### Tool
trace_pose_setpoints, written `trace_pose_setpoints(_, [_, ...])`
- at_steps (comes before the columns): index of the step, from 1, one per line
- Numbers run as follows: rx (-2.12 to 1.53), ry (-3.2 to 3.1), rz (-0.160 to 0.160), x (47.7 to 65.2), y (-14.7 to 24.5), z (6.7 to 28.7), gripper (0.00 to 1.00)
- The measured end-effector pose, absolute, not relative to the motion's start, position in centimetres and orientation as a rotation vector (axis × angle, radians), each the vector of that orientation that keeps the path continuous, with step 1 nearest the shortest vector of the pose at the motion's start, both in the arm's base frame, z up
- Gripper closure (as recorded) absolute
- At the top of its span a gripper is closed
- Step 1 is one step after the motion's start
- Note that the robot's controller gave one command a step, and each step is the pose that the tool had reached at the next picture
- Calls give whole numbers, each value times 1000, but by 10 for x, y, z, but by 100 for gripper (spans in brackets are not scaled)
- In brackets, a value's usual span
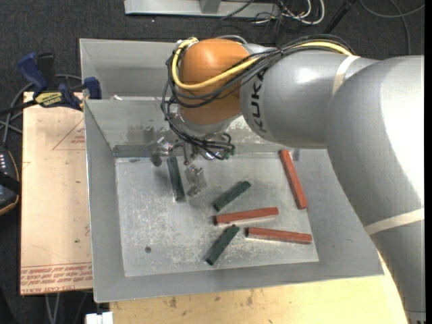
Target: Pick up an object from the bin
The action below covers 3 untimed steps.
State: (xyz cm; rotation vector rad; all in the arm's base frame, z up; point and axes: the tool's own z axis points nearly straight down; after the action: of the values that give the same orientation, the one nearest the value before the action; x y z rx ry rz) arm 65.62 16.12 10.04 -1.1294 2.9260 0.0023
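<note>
Now the gripper (189, 179) hangs low over the back-left part of the grey bin (101, 201), under the orange cover (209, 73) of the wrist. Just beside it, on the side of the left wall, lies a dark green bar (176, 179) that points almost from back to front. Whether the gripper is spread or pressed together I cannot tell from where I stand, so I also cannot say that this bar is held.

I judge that this bar is the one to pick. To do it well, the gripper should be centred over the middle of the bar and turned so that it closes across the narrow width, not along the length. Then it should go down close to the floor, close firmly and lift straight up. If the grip is off-centre, the bar may swing or slip out.

All 6 pieces look like hard, straight sticks with flat, smooth sides. Well apart from the gripper lie a second green bar (231, 195), a third green bar (221, 244), a middle red-brown bar (246, 215), a front red-brown bar (278, 235) and a right red-brown bar (293, 179) near the right wall. The floor is bare, scratched metal, so a pushed stick would probably slide.
</note>
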Motion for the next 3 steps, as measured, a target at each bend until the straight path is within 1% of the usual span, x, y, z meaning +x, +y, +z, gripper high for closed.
trace_pose_setpoints(1, [-1528, 2741, 1, 657, 153, 70, 0])
trace_pose_setpoints(2, [-1522, 2742, 3, 657, 154, 71, 0])
trace_pose_setpoints(3, [-1521, 2742, 4, 658, 154, 71, 100])
